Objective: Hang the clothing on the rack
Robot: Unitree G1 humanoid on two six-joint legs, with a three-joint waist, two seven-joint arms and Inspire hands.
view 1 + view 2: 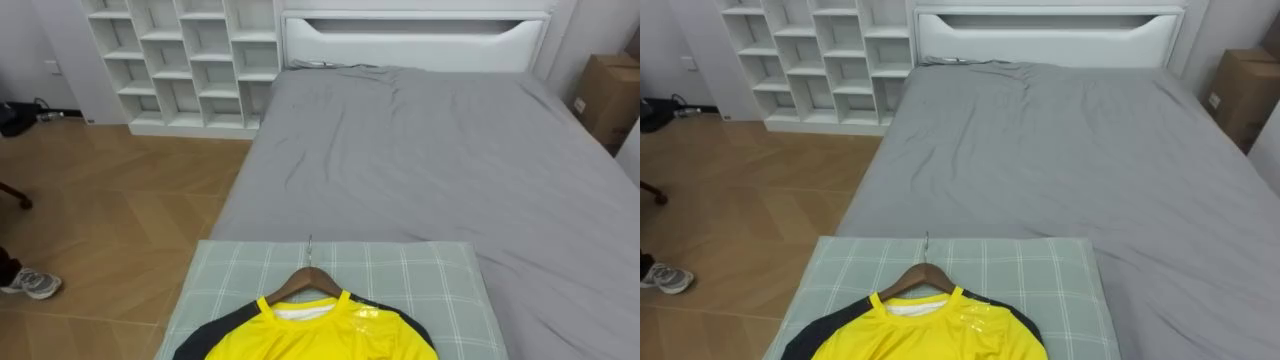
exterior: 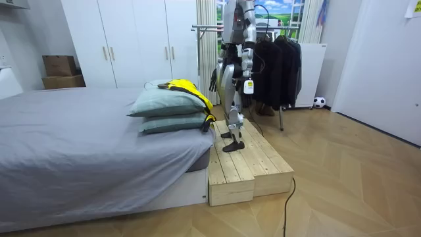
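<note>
The yellow shirt (image 1: pixel 320 338), already on its wooden hanger (image 1: pixel 308 281), lies atop the 2 stacked pillows (image 2: pixel 168 112), probably so it lifts off easily. Behind the pillows, the clothes rack (image 2: pixel 204 27) holds dark garments (image 2: pixel 279 66). The left hand (image 2: pixel 248 85) and right hand (image 2: pixel 214 80) hang beside the pillows; the right is open, but I cannot tell whether the left is open or closed.

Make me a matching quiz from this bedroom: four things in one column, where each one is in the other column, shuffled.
1 yellow shirt
2 cardboard box
3 white shelf unit
4 dark clothes

A on the rack behind the robot
B left of the headboard
C on the checked pillow
D right of the bed

Pairs: 1-C, 2-D, 3-B, 4-A
</note>
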